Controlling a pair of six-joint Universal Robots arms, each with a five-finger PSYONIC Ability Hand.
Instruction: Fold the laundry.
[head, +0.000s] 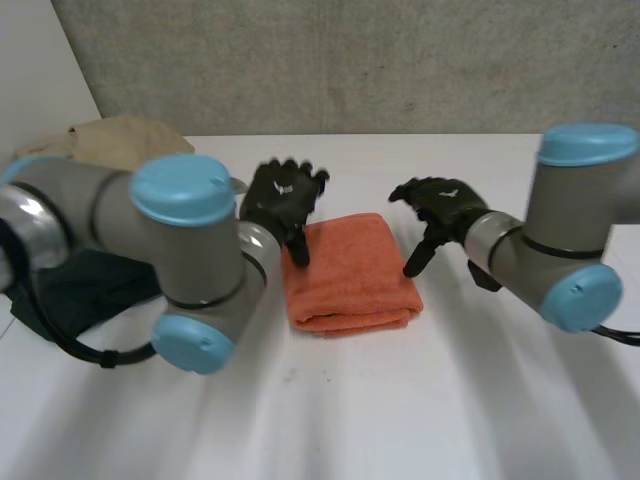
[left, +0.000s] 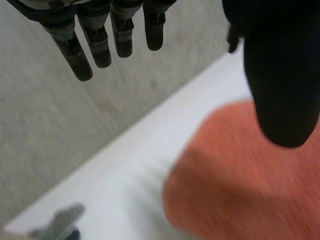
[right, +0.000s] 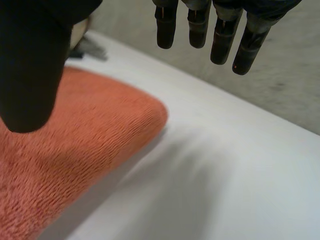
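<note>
The folded orange towel (head: 350, 275) lies flat on the white table (head: 400, 410). The left hand (head: 283, 198) hangs over the towel's far left corner, fingers straight, thumb pointing down, gripping nothing. The right hand (head: 440, 205) is just beside the towel's right edge, fingers relaxed and apart from the thumb, empty too. Left of the towel sit a beige cloth (head: 115, 140) and a dark cloth (head: 90, 290).

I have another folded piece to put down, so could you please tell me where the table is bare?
Bare table runs along the near side of the orange towel, and also beyond the right hand toward the wall. The robot's left side is crowded: beige cloth, dark cloth.
</note>
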